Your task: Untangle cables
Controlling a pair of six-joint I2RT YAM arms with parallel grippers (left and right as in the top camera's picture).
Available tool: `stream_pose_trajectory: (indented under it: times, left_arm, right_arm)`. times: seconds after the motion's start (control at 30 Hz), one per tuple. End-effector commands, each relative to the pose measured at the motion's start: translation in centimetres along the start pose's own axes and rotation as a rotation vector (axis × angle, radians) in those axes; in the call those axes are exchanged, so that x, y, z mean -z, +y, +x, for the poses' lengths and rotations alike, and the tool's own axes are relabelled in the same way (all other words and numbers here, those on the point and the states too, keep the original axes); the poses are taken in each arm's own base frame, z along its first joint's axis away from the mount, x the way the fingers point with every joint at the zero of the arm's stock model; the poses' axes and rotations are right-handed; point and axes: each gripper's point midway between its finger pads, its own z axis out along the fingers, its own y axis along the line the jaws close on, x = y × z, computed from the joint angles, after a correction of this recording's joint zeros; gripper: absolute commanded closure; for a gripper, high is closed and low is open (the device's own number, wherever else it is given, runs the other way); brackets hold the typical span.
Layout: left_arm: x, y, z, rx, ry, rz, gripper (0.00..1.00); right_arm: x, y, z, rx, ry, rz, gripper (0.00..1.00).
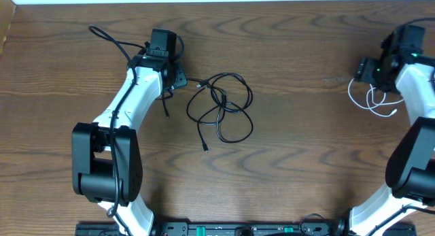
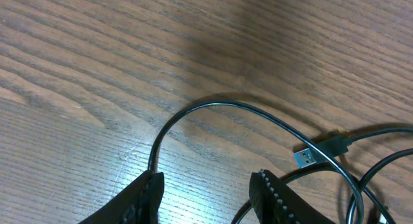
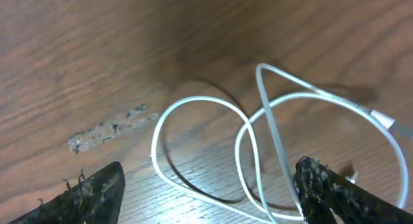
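Observation:
The black cable point(image 1: 221, 107) lies in loose overlapping loops on the wooden table, mid-left, with one plug end point(image 1: 205, 147) trailing toward the front. My left gripper point(image 1: 178, 78) sits at its left edge. In the left wrist view the left gripper point(image 2: 208, 177) is open over bare wood. The black cable point(image 2: 213, 106) arcs past the left fingertip, and its blue-tipped USB plug point(image 2: 308, 156) lies to the right. The white cable point(image 1: 370, 100) is coiled at the far right. My right gripper point(image 3: 210, 166) stands open, wide, above the white cable's loops point(image 3: 193, 101).
The left arm's own thicker black cable point(image 1: 112, 39) loops out at the back left. A pale scuff point(image 3: 106, 130) marks the wood near the white cable. The table's back edge point(image 1: 204, 1) runs along the top, and both arm bases stand at the front.

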Motion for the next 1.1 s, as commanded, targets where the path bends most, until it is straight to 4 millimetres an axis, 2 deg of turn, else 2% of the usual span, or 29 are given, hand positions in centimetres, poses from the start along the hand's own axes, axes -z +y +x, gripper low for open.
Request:
stream_pose_trajectory:
  times: [0.0, 0.13, 0.23, 0.3, 0.5, 0.6, 0.67, 0.8, 0.83, 0.9, 0.97, 1.07]
  left_arm:
    - [0.9, 0.2, -0.6, 0.002, -0.03, -0.008, 0.52]
    - [0.9, 0.2, -0.6, 0.002, -0.03, -0.008, 0.53]
    - [0.9, 0.2, -0.6, 0.001, -0.029, -0.007, 0.65]
    - [0.9, 0.0, -0.6, 0.001, -0.025, 0.007, 0.7]
    - [1.0, -2.0, -0.2, -0.061, 0.002, 0.118, 0.69]
    - [1.0, -2.1, -0.2, -0.06, 0.003, 0.12, 0.68]
    - [1.0, -2.1, -0.2, -0.06, 0.002, 0.121, 0.67]
    - [1.0, -2.1, -0.1, -0.061, 0.003, 0.121, 0.67]
    - [1.0, -2.1, -0.1, -0.061, 0.003, 0.121, 0.67]
    - [1.0, -2.3, 0.0, -0.062, 0.008, 0.13, 0.68]
    - [1.1, -2.9, 0.3, -0.063, 0.025, 0.169, 0.68]
    - [1.4, -4.1, 0.8, -0.097, 0.05, 0.242, 0.74]
  right_arm:
    - [-0.4, 1.4, 0.4, 0.14, 0.003, 0.03, 0.18]
    - [-0.3, 3.0, 0.5, 0.173, 0.0, 0.006, 0.13]
    - [-0.3, 4.0, 0.5, 0.215, -0.006, -0.003, 0.11]
    - [-0.3, 4.3, 0.4, 0.245, -0.014, -0.005, 0.1]
    - [-0.2, 2.6, -0.6, 0.254, -0.047, 0.096, 0.09]
    - [-0.1, 2.8, -1.4, 0.25, -0.082, 0.09, 0.06]
    - [-0.1, 4.0, -2.1, 0.258, -0.114, 0.027, 0.02]
    - [0.4, 8.4, -2.5, 0.291, -0.153, -0.218, 0.02]
    - [0.7, 9.5, -2.3, 0.294, -0.153, -0.283, 0.04]
    - [1.2, 11.6, -1.5, 0.296, -0.133, -0.396, 0.14]
    - [1.2, 12.3, -0.8, 0.27, -0.103, -0.419, 0.29]
    - [1.3, 13.2, 0.4, 0.241, -0.052, -0.428, 0.47]
